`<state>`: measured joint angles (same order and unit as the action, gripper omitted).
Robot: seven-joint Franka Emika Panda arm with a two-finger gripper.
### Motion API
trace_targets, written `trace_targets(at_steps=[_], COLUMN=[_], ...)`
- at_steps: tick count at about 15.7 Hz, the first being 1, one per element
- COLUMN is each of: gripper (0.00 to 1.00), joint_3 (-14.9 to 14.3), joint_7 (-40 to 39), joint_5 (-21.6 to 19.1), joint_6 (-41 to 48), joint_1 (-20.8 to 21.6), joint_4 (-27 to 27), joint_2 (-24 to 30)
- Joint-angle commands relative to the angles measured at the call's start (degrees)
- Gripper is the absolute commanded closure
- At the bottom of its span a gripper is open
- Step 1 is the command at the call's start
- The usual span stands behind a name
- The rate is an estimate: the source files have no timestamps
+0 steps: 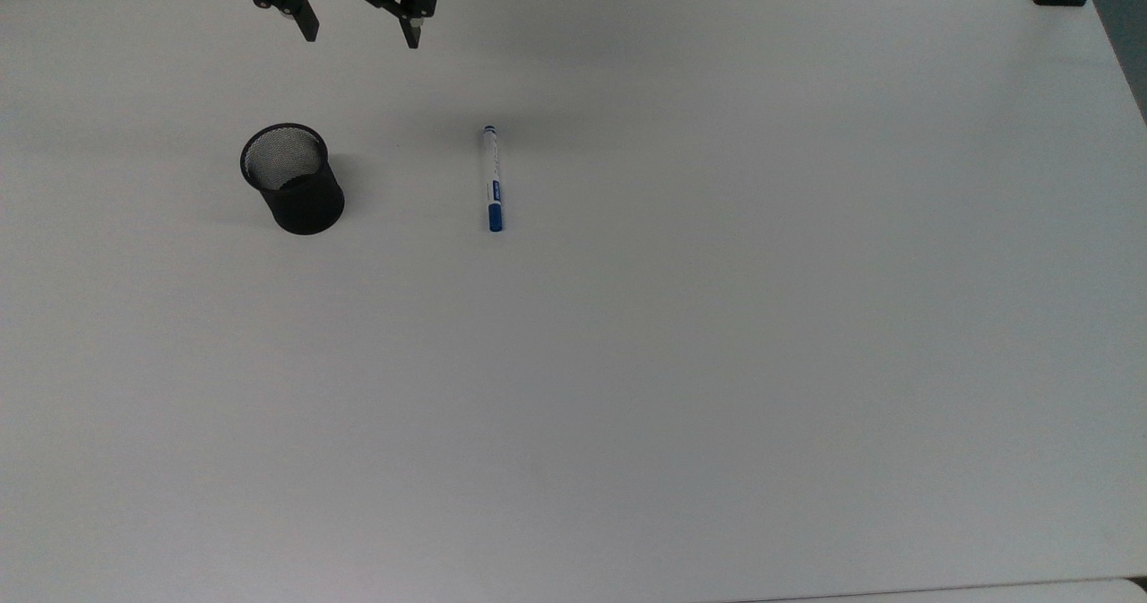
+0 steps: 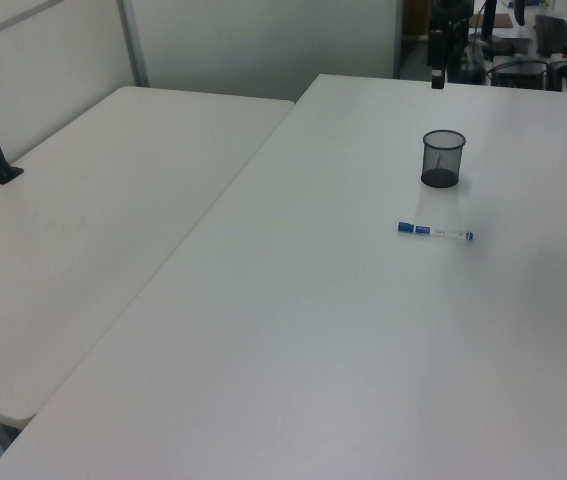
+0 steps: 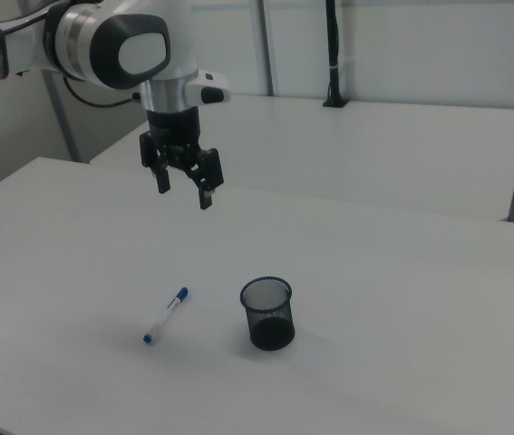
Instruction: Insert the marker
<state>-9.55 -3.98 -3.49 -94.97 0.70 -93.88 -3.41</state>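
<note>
My gripper hangs open and empty, high above the table, its two fingers spread apart and pointing down. The marker lies flat on the bare white surface, well below and apart from me; in the top view it sits to the right of the black mesh cup, with a clear gap between the two, its blue cap at the end nearer the bottom of the top view. The cup stands upright with its mouth open, and nothing is in it that I can see. I judge the marker to be light and stiff, with a smooth, round plastic barrel that could roll or slip if I pinch it off-centre. I would take hold across the white barrel near its middle, fingers set either side of its length, so it hangs balanced. It must then be tipped upright to go into the cup, and the cup looks light enough to topple if knocked.
</note>
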Motion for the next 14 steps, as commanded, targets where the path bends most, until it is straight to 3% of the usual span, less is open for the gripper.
trace_targets(at_steps=[1,14], gripper=[0.0,0.0], joint_3=[0.1,0.1], joint_7=[-0.3,-0.3], joint_5=[0.9,0.9], joint_6=[1.5,1.7], joint_1=[0.1,0.7], joint_4=[-1.3,-2.0], joint_2=[1.4,1.1])
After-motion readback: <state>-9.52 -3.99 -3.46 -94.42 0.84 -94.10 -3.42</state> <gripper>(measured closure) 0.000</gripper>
